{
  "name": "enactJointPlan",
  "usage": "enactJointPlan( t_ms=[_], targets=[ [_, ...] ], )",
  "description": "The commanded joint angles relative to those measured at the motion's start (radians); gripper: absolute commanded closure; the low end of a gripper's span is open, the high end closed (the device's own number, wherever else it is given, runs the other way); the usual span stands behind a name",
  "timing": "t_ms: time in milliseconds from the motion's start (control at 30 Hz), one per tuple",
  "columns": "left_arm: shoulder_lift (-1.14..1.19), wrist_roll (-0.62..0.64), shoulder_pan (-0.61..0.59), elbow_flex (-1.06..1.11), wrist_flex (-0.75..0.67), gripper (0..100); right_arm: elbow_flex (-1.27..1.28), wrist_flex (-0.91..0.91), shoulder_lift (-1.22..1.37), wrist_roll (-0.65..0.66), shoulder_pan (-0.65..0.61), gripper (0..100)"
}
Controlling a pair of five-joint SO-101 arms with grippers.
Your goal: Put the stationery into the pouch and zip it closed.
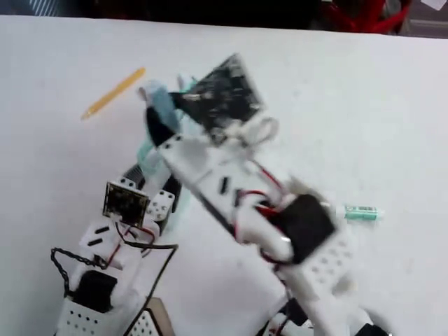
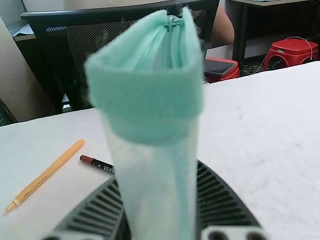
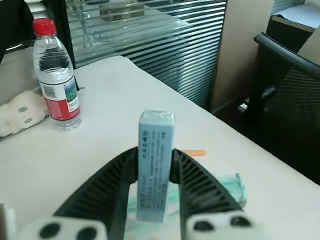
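Note:
My left gripper (image 2: pixel 157 172) is shut on the mint-green pouch (image 2: pixel 150 115) and holds it upright, its folded mouth open at the top. In the high view the pouch (image 1: pixel 144 152) stands left of centre. Just above it, my right gripper (image 3: pixel 155 151) is shut on a pale blue eraser (image 3: pixel 154 165), which the high view shows as the eraser (image 1: pixel 155 96) over the pouch mouth. A yellow pen (image 1: pixel 114 92) lies on the table beyond the pouch, also seen as the pen (image 2: pixel 45 175) beside a dark red pencil (image 2: pixel 97 164). A green-and-white tube (image 1: pixel 360 212) lies at the right.
The white table (image 1: pixel 364 105) is open on the right. A water bottle (image 3: pixel 56 75) and a plush toy (image 3: pixel 20 112) stand at one side of it. A black chair (image 2: pixel 70 55) is behind the far edge.

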Motion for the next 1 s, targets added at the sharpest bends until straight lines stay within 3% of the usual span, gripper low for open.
enactJointPlan(
  t_ms=[0, 467, 667, 967],
  targets=[
    [0.012, 0.008, -0.007, -0.003, -0.014, 86, 0.155, -0.186, -0.067, -0.006, -0.035, 98.0],
    [0.012, 0.008, -0.007, -0.006, -0.014, 86, 0.299, -0.285, -0.093, 0.003, 0.001, 98.0],
    [0.012, 0.008, -0.007, -0.006, -0.014, 86, 0.351, -0.417, -0.047, 0.002, 0.028, 98.0],
    [0.012, 0.008, -0.008, -0.006, -0.015, 86, 0.381, -0.329, -0.044, 0.003, 0.028, 96.6]
  ],
)
